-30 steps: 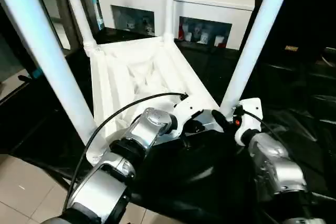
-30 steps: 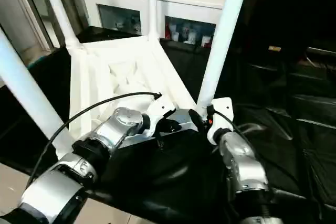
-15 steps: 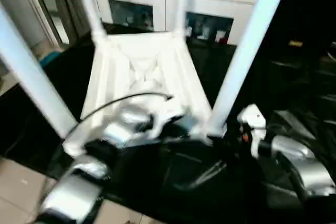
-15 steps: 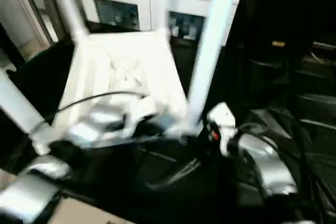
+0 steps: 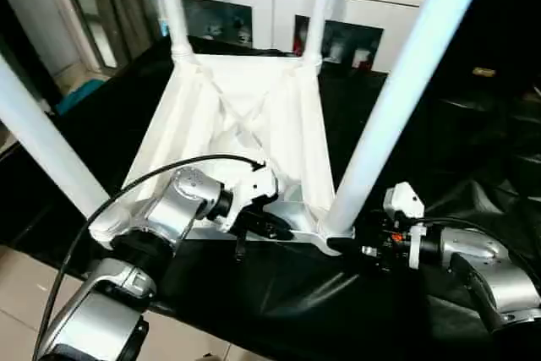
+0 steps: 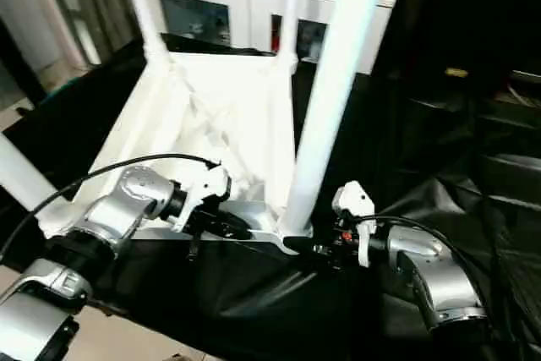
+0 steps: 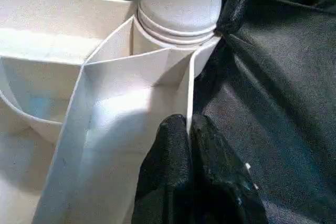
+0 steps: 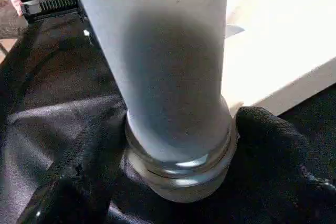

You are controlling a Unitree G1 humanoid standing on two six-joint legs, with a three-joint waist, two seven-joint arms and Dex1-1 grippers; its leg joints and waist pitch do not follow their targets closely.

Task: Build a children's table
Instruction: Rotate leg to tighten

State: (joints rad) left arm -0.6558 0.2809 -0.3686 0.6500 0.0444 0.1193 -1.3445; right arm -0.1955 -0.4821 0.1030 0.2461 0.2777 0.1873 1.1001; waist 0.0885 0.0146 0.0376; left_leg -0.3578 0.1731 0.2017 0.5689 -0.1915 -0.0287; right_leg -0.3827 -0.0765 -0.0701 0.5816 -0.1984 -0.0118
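The children's table lies upside down on black cloth, its ribbed white top (image 5: 245, 116) facing up. Four white legs stand in the corner sockets. My left gripper (image 5: 270, 227) is at the near rim by the near-right corner. In the left wrist view its black fingers (image 7: 176, 150) are shut on the thin rim wall (image 7: 131, 119). My right gripper (image 5: 351, 247) reaches in from the right to the base of the near-right leg (image 5: 397, 99). Its fingers (image 8: 268, 135) are open on both sides of that leg's ringed foot (image 8: 178, 166).
A white cabinet with glass doors (image 5: 279, 6) stands behind the table. Black cloth (image 5: 321, 293) covers the work surface and folds up at the right. Tiled floor (image 5: 25, 310) shows past the near-left edge. The near-left leg (image 5: 42, 141) rises close to my left forearm.
The whole picture has shifted, so the camera has moved. My right forearm now lies further right, its gripper still at the leg's base. The left gripper stays on the near rim.
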